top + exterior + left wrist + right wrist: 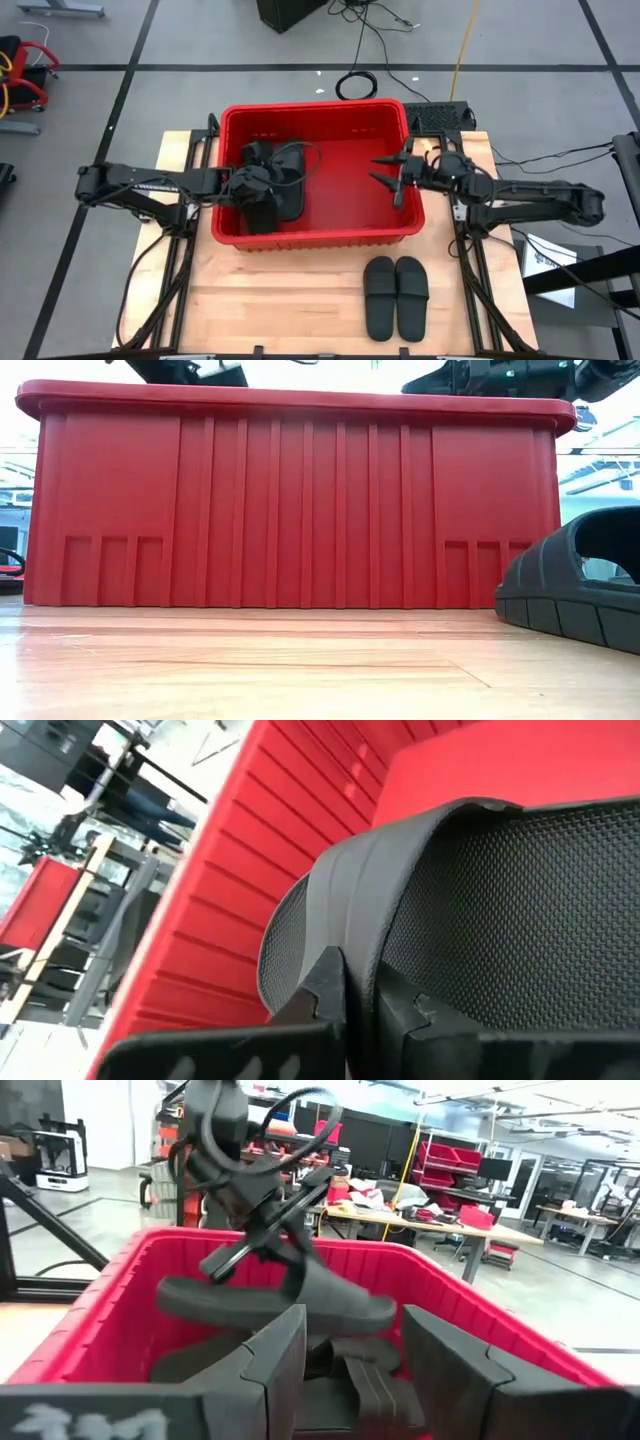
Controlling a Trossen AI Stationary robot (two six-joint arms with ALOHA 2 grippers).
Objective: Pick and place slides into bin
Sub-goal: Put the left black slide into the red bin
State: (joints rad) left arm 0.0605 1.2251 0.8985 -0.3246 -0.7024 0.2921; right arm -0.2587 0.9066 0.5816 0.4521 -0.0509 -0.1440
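The red bin stands at the middle of the wooden table. My left gripper is inside its left half, shut on a black slide that hangs above other slides lying on the bin's floor. My right gripper hovers open over the bin's right half, pointing about level at the left arm, with nothing between its fingers. Two more slides lie side by side, soles down, on the table in front of the bin. One of them shows in the low view. My left gripper pinches a smooth ribbed band of the slide, seemingly the strap, between its two fingers. It comes slanting down from the table's left side. The slide lies roughly level, lifted clear of the slides below it.
The bin's ribbed near wall fills the low view. Bare wood lies in front of the bin and left of the two slides. A black unit sits off the bin's far right corner. Cables lie on the floor beyond.
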